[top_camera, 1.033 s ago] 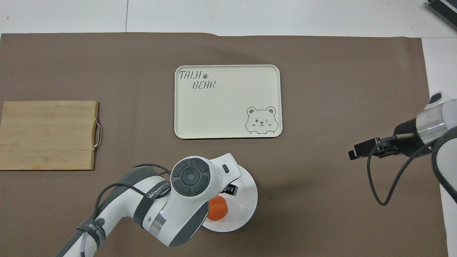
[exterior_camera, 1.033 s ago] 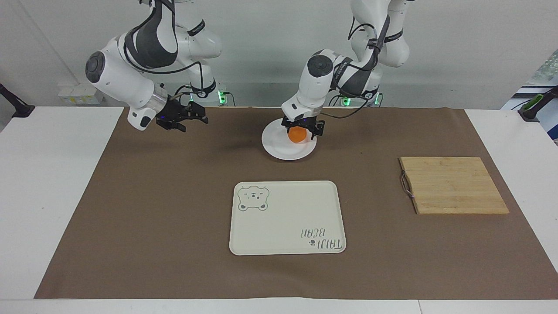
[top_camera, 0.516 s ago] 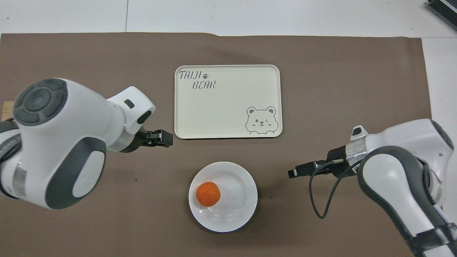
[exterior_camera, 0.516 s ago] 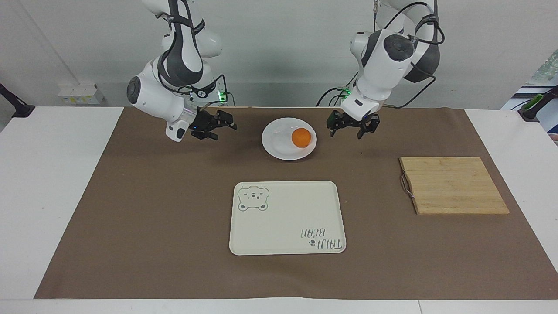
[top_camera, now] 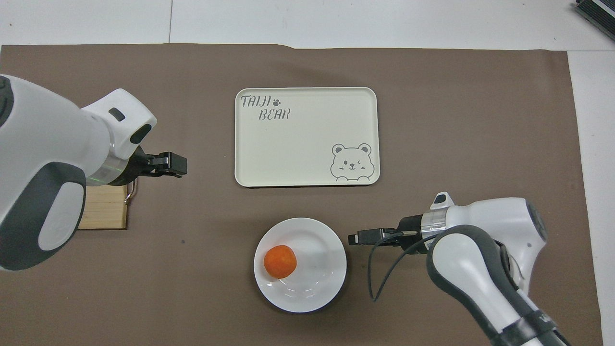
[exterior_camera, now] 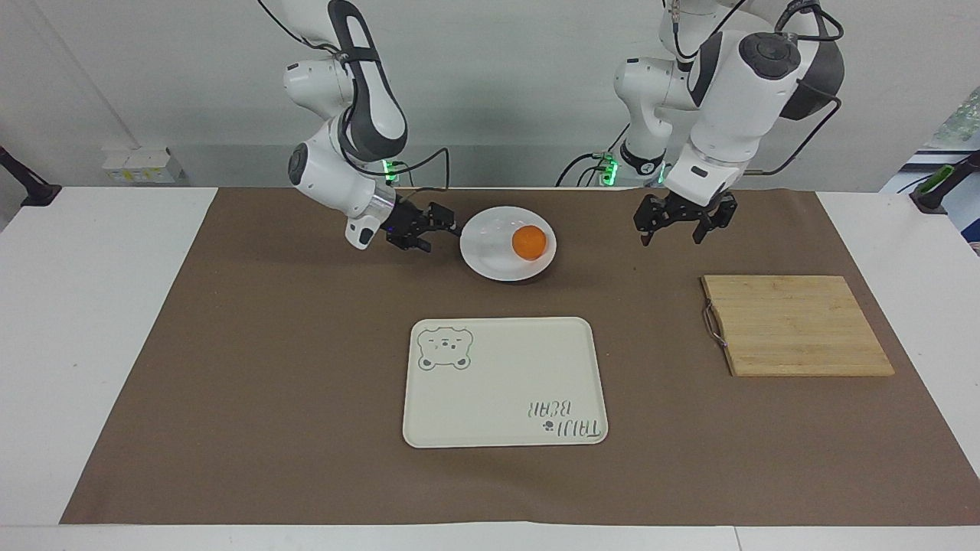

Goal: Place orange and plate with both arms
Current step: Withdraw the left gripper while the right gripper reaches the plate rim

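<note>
The white plate lies on the brown mat, nearer to the robots than the tray; it also shows in the overhead view. The orange rests on the plate, toward the left arm's end. My right gripper is open and still raised, nearing the plate's rim at the right arm's end. My left gripper is open and empty, raised over the mat between the plate and the cutting board.
A cream tray with a bear drawing lies mid-table. A wooden cutting board with a metal handle lies toward the left arm's end, partly covered by the left arm in the overhead view.
The left gripper rose from the orange on the plate and swung toward the cutting board. The right gripper moved in toward the plate's rim.
</note>
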Controlling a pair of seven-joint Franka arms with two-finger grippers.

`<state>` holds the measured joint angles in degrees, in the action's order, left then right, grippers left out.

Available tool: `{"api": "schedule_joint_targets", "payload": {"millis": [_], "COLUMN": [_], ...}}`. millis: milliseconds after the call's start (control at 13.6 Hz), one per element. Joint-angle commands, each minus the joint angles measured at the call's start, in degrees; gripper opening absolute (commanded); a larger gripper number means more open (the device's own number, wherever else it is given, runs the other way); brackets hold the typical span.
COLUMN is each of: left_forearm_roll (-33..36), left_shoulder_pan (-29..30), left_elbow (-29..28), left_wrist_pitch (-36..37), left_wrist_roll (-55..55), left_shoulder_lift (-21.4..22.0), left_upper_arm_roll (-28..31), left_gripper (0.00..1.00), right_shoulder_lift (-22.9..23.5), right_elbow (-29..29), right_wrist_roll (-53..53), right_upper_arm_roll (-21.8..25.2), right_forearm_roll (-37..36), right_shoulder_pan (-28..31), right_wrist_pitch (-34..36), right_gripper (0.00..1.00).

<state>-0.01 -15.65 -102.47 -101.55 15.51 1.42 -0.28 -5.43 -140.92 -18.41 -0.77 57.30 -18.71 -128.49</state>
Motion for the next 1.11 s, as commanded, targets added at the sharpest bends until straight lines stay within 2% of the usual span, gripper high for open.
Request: {"api": "schedule_joint_targets", "payload": {"millis": [0,295,443,738,1033], "left_forearm_roll": [1.86,1.15,1.24,1.16,1.24], "left_shoulder_pan": [3.07,8.26,8.62,10.99,11.61], "left_elbow": [1.74,4.11,4.90,5.44,6.39], "left_wrist_pitch": [1.97,1.44,2.14,4.08,4.51], "left_wrist_roll": [-6.86,-10.41,-10.33,-10.41,-10.41], "left_shoulder_lift": [-0.63,-0.63,-0.02,0.07,-0.10], "left_upper_arm_roll": [-0.34,-0.25,-0.25,-0.07,0.01], "left_gripper": [1.00,1.00,1.00,1.00,1.00], "right_shoulder_lift": [-0.37,1.91,2.62,3.06,5.26], "right_elbow": [-2.77,-3.66,-3.92,-4.72,-4.72], "right_wrist_roll": [0.75,0.66,0.57,0.48,-1.01], "right_upper_arm_roll": [0.07,0.07,-0.02,-0.02,-0.02], "right_forearm_roll": [2.20,6.23,6.77,6.95,12.66], "right_shoulder_pan": [-2.64,-5.10,-6.16,-6.42,-9.93], "right_wrist_pitch": [-4.30,-6.51,-6.59,-6.42,-8.95], "right_gripper": [1.00,1.00,1.00,0.86,0.79]}}
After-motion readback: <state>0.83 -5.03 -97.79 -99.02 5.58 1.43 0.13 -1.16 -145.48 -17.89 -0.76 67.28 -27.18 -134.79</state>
